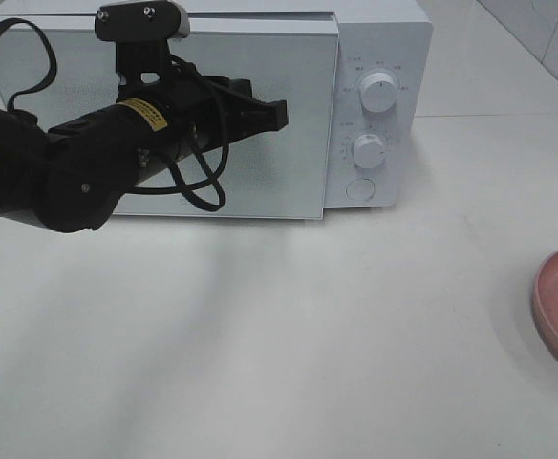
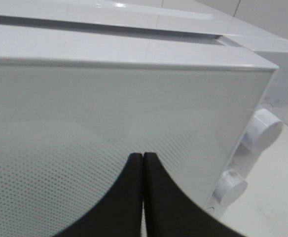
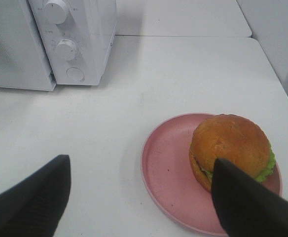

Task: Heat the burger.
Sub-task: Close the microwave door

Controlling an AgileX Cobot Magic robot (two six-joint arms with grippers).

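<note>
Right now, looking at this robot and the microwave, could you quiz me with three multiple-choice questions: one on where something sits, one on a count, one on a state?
1. Where is the burger?
A. Inside the microwave
B. On the pink plate
C. In a gripper

2. How many round knobs does the microwave have on its panel?
A. One
B. Two
C. Four

3. How do the two grippers stand?
A. Left shut, right open
B. Both open
C. Left open, right shut

Answers:
1. B: the right wrist view shows the burger resting on the pink plate on the table, away from the microwave.
2. B: an upper knob and a lower knob show, with a flat round button beneath them.
3. A: the left gripper has its fingers pressed together before the microwave door; the right gripper stands spread wide, holding nothing.
</note>
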